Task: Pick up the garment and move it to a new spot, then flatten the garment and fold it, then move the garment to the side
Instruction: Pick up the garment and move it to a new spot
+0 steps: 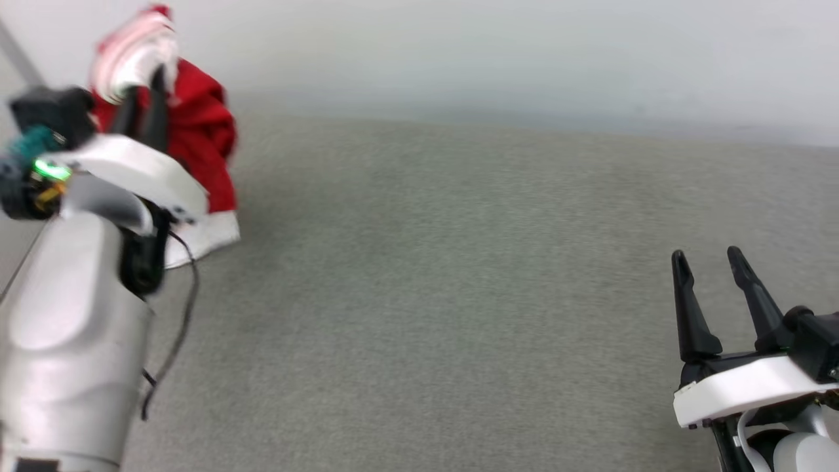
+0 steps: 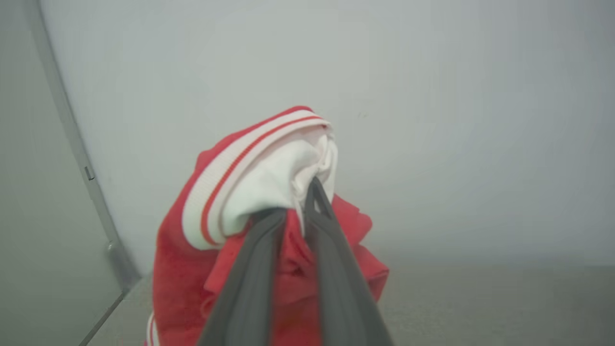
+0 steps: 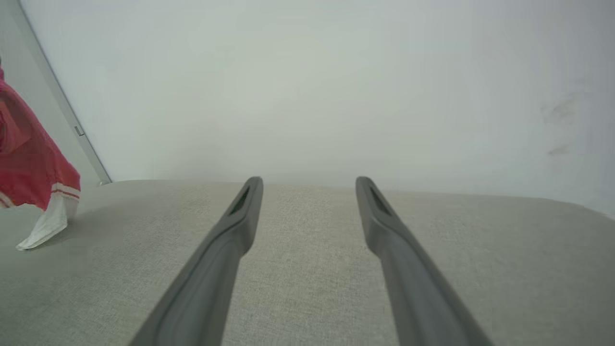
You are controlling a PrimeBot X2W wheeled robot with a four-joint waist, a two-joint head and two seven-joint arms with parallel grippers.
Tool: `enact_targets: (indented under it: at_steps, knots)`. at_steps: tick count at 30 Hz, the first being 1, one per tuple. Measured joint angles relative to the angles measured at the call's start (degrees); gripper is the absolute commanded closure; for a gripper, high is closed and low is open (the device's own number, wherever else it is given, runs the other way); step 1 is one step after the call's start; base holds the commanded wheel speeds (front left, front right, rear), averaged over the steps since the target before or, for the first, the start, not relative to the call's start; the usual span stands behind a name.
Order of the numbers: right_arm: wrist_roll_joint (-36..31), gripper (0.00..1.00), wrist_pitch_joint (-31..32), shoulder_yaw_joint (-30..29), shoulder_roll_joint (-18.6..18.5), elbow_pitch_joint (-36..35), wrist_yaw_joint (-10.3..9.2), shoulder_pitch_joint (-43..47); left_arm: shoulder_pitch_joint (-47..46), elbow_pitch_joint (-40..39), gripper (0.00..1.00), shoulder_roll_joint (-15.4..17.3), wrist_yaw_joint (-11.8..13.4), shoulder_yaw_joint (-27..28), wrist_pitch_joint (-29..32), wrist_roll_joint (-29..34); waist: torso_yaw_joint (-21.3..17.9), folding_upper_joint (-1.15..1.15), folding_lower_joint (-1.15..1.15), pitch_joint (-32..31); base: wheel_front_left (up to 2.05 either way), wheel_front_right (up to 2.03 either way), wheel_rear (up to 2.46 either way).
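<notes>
- The right gripper (image 1: pixel 706 254) is held spread, its tapered dark fingers empty over the grey woven surface (image 1: pixel 459 295).
- The garment (image 1: pixel 203 137), crumpled thin red cloth with ribbed striped trim, is pinched by the left gripper (image 1: pixel 145 85) and hangs at far left.
- A smooth pale wall (image 1: pixel 459 52) is seen behind.

- Head view: high, facing forward and down over the fabric surface (image 1: pixel 459 295) to the far wall (image 1: pixel 524 52).
- Left wrist view: far left, close behind the left gripper (image 2: pixel 295 197), facing the wall.
- Right wrist view: near right, low along the right gripper (image 3: pixel 309 180).
- All share fabric surface, wall and the garment (image 1: pixel 203 137) at left.
</notes>
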Motion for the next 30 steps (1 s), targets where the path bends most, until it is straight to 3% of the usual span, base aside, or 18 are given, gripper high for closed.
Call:
enact_targets:
  at_steps: [10,17,24,25,26,27,30]
  knots:
    - [-2.5,0.0,3.0,0.0,0.0,-2.6,0.0,1.8,12.5,-10.4,1.0,-8.6,0.3,-7.7,1.8,-0.1,-9.6,0.0,0.0,-2.7,0.0,0.0,0.0]
    - [-2.2,0.0,3.9,-3.1,0.0,-4.9,-0.01,3.3,19.8,-14.7,1.0,-14.9,-0.1,-15.3,4.4,0.1,-14.9,0.0,0.0,-0.8,0.0,0.0,0.0]
    - [-0.5,0.0,2.8,-2.9,0.0,-4.8,0.0,2.9,25.5,-11.6,1.0,-16.3,-0.3,-20.5,6.6,0.4,-16.2,0.0,0.01,4.2,0.0,0.0,0.0]
    - [-0.3,0.0,2.6,-2.9,0.0,-4.7,0.0,2.8,25.9,-11.2,0.89,-16.4,-0.4,-21.0,6.8,0.4,-16.1,0.0,0.01,4.8,0.0,0.0,0.0]
    - [-0.2,0.0,2.4,-2.9,0.0,-4.4,-0.01,2.7,26.0,-11.0,0.14,-16.5,-0.7,-21.7,6.7,0.6,-16.0,0.0,0.01,5.2,0.0,0.0,0.0]
    - [-0.1,0.0,2.3,-2.8,0.0,-4.1,0.0,2.4,26.0,-11.0,0.0,-16.6,-0.9,-22.1,6.0,0.9,-15.6,0.0,0.01,5.5,0.0,0.0,0.0]
    - [-0.1,0.0,1.8,-2.7,0.0,-3.7,0.0,1.8,25.8,-12.0,0.0,-16.6,-0.9,-23.0,3.4,2.7,-14.3,0.0,0.01,5.7,0.0,0.0,0.0]
